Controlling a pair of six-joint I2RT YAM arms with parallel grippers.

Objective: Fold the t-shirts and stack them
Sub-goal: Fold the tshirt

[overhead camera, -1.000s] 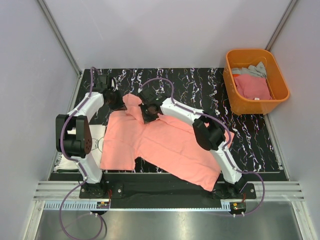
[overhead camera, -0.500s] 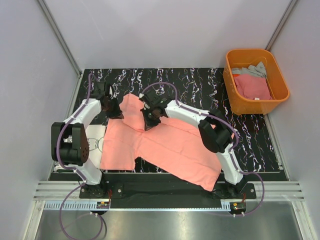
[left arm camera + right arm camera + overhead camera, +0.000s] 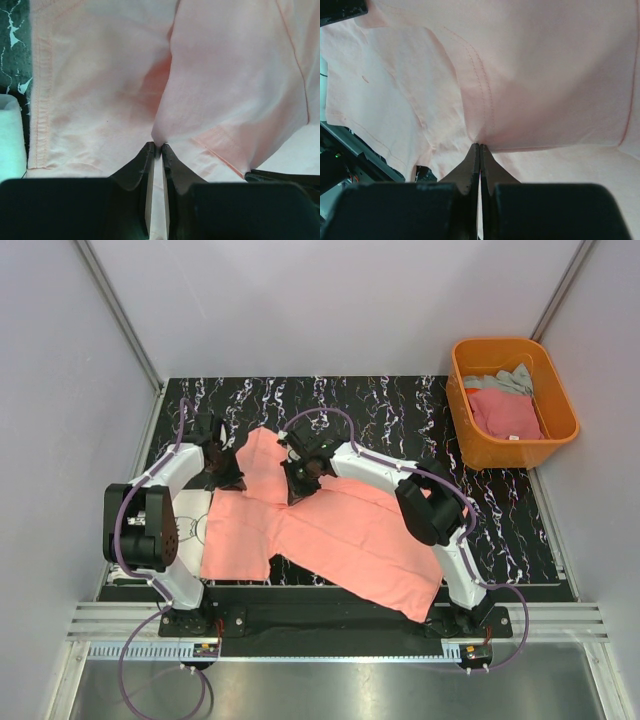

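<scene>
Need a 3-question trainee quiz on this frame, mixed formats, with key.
1. True or false: the left gripper and right gripper are each pinched shut on the salmon-pink t-shirt.
2. In the top view, where is the orange tub? A far right corner; B near left corner; C between the arms.
3. Fill in: next to the deeper pink tee, the tub holds a ___ one.
Key: 1 true; 2 A; 3 grey tee.

A lab test cell: plain grey walls [image 3: 330,300], aluminium rails [image 3: 330,622], marbled black table [image 3: 400,410].
</scene>
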